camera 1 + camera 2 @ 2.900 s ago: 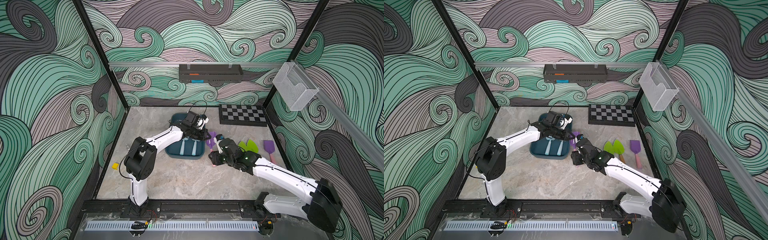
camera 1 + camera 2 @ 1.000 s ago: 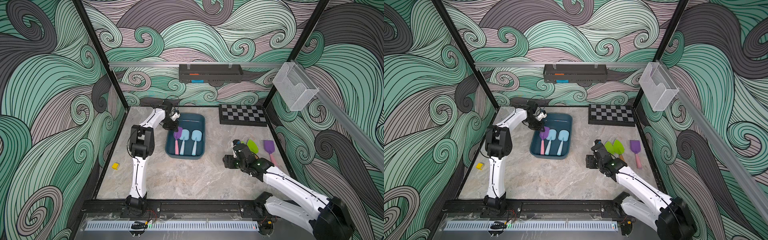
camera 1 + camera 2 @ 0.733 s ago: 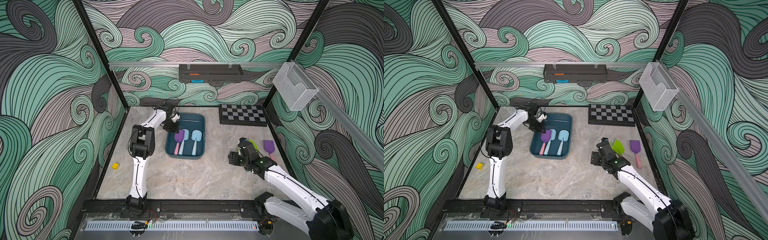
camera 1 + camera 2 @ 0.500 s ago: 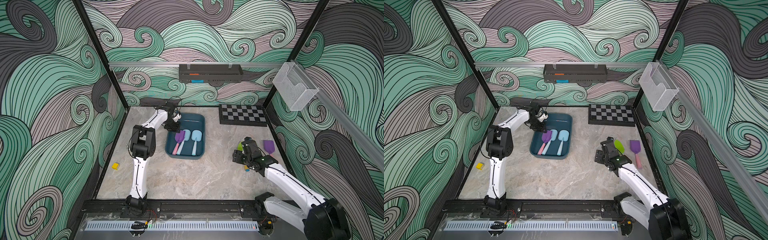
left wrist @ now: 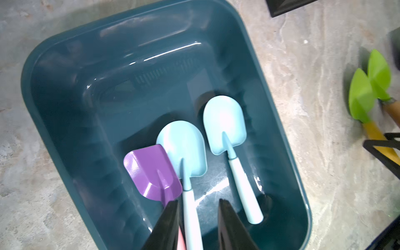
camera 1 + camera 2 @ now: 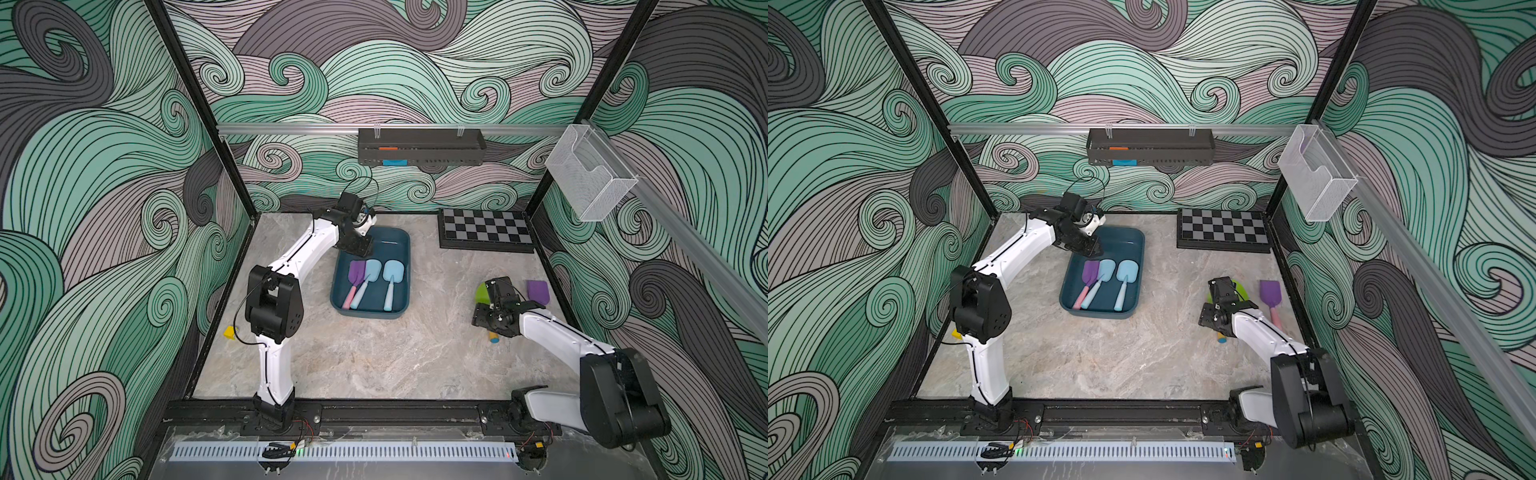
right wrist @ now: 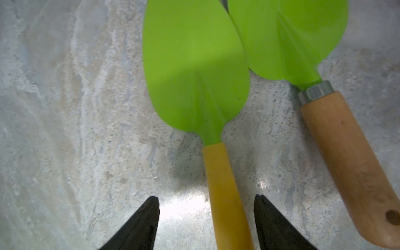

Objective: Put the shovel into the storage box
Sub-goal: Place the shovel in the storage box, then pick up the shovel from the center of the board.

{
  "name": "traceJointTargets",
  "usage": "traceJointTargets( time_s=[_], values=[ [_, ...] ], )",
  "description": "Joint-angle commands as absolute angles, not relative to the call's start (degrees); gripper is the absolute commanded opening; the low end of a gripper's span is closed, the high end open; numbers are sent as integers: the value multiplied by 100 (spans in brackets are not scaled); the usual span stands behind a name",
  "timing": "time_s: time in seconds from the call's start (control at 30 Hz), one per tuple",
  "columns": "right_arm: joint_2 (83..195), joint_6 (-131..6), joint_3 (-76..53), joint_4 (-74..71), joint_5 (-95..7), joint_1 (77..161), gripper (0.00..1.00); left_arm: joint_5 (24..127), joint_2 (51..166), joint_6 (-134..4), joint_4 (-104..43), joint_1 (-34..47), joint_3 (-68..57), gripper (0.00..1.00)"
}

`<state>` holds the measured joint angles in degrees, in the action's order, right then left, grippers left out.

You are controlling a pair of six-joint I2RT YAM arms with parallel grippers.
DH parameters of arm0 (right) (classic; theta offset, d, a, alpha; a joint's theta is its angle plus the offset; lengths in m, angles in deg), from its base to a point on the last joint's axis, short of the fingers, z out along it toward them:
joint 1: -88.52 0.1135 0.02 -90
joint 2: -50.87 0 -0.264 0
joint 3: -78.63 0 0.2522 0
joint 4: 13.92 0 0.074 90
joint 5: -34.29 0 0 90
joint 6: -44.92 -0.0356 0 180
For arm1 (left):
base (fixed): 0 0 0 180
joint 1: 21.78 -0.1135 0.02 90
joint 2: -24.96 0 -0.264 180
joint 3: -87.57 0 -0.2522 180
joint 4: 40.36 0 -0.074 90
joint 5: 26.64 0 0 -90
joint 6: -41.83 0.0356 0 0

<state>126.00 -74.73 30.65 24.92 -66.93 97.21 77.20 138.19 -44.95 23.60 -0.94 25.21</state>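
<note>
Green shovel (image 7: pixel 194 71) flat on the table (image 7: pixel 86 108), its yellow handle (image 7: pixel 223 184) between the parted jaws of the right gripper (image 7: pixel 206 200), clear of both. Storage box (image 5: pixel 65 91), holding three shovels (image 5: pixel 184 147), lies beneath the left gripper (image 5: pixel 198 203), whose jaws are apart and empty.

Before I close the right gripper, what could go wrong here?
1. The right gripper straddles the handle of the yellow-handled shovel off-centre, nearer one jaw. Closing may nudge or twist it instead of clamping squarely.
2. Its green blade overlaps the blade of the wooden-handled shovel, so lifting may drag that one along.
3. The left gripper hangs open over the storage box, possibly in the way of the drop.
</note>
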Motion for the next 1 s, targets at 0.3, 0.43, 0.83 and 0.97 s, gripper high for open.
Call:
traceJointTargets(
  time_s=[0.3,0.43,0.83,0.97],
  values=[
    [12892,-7517,3155,2125,-5997,9482,10,8616,13283,-4866,1513,-95,1874,35],
    [12874,-7368,3100,2093,-5691,9525,0,9059,13222,-5187,1130,-72,1622,36],
    [11904,-7312,2605,2470,-5358,11077,0,10221,13040,-6559,-828,360,546,49],
    [11847,-7404,2255,2618,-5349,11585,0,10642,13138,-7153,-1573,479,354,49]
  ],
)
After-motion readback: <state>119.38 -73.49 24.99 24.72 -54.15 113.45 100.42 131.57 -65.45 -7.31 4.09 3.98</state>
